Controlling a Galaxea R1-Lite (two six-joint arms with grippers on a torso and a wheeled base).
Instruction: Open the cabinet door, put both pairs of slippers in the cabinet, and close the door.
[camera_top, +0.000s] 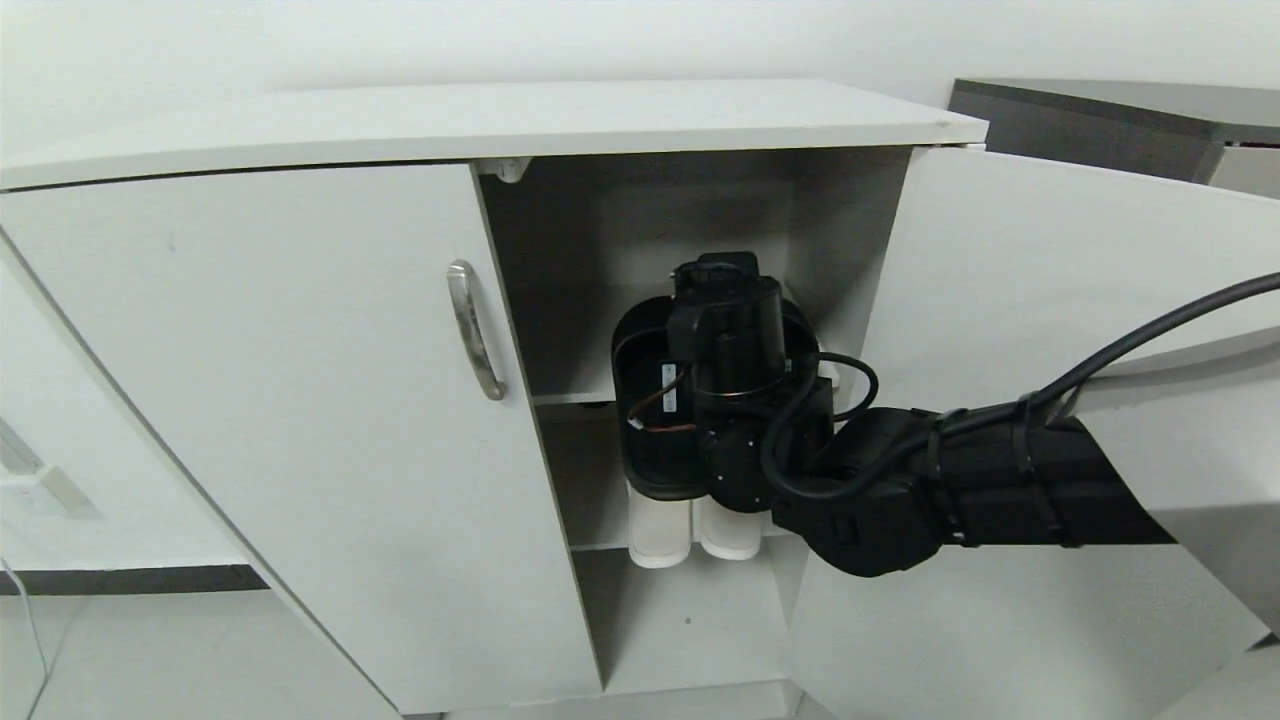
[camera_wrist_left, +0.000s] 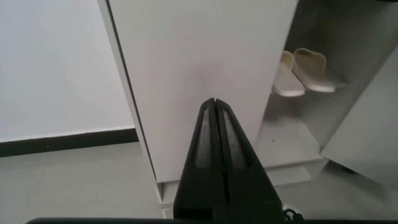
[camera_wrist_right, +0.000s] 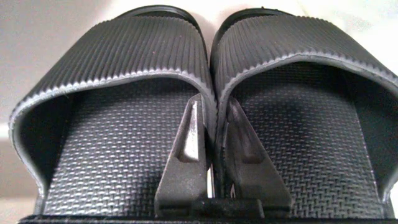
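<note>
The pair of black slippers (camera_top: 650, 420) is inside the open right half of the white cabinet (camera_top: 500, 120), at the upper shelf (camera_top: 565, 397). My right gripper (camera_wrist_right: 214, 104) is shut on the black slippers (camera_wrist_right: 124, 124), pinching their two inner edges together. The pair of white slippers (camera_top: 660, 535) lies side by side on the shelf below, heels at the front edge; the white slippers (camera_wrist_left: 305, 71) are apart from either gripper. My left gripper (camera_wrist_left: 214, 102) is shut on nothing, low in front of the closed left door (camera_wrist_left: 199, 56).
The right door (camera_top: 1050, 300) stands swung open beside my right arm. The left door (camera_top: 300, 400) is closed, with a metal handle (camera_top: 472, 330). The bottom compartment (camera_top: 690, 620) holds nothing. A grey-topped unit (camera_top: 1120, 110) stands behind on the right.
</note>
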